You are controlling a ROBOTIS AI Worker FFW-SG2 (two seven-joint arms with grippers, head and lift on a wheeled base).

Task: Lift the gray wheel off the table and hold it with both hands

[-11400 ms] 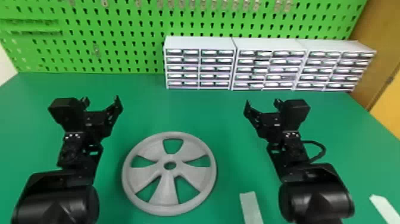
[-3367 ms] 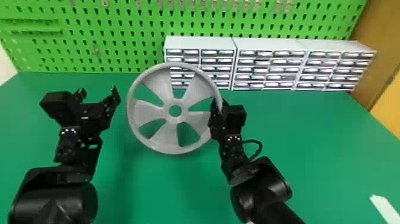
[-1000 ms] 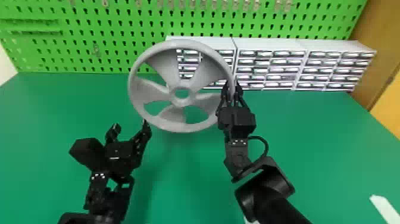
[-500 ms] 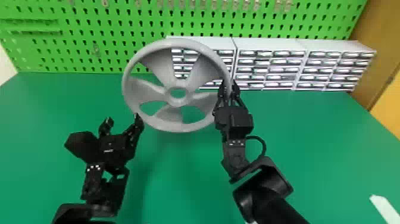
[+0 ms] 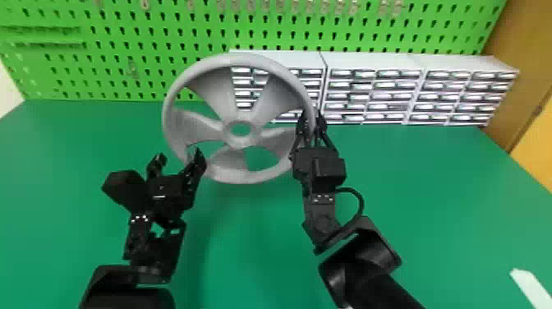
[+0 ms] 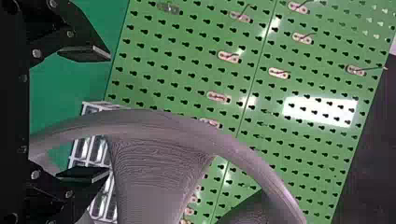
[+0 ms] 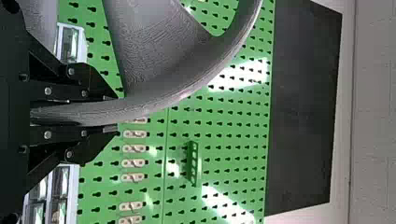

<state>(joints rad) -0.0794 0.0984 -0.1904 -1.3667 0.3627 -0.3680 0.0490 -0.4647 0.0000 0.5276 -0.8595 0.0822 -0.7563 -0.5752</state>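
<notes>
The gray wheel (image 5: pixel 240 164) is up off the table, tilted toward upright, its rim clasped on the right side by my right gripper (image 5: pixel 312 119). At the wheel's lower left stands my left gripper (image 5: pixel 178 158), open, one finger overlapping the rim and the other out to the left. In the left wrist view, the wheel's rim (image 6: pixel 154 122) passes between the spread fingers of my left gripper (image 6: pixel 86 114). The right wrist view has my right gripper (image 7: pixel 116 112) shut on the wheel's rim (image 7: pixel 159 100).
White drawer cabinets (image 5: pixel 369 90) stand along the back of the green table (image 5: pixel 431 197), before a green pegboard (image 5: pixel 135 37). A white strip (image 5: pixel 532 285) lies at the front right.
Since the earliest frame, the wheel has been lifted from the table by my right gripper. Over the last second my left gripper has moved forward, up to the rim, and the wheel has shifted slightly left.
</notes>
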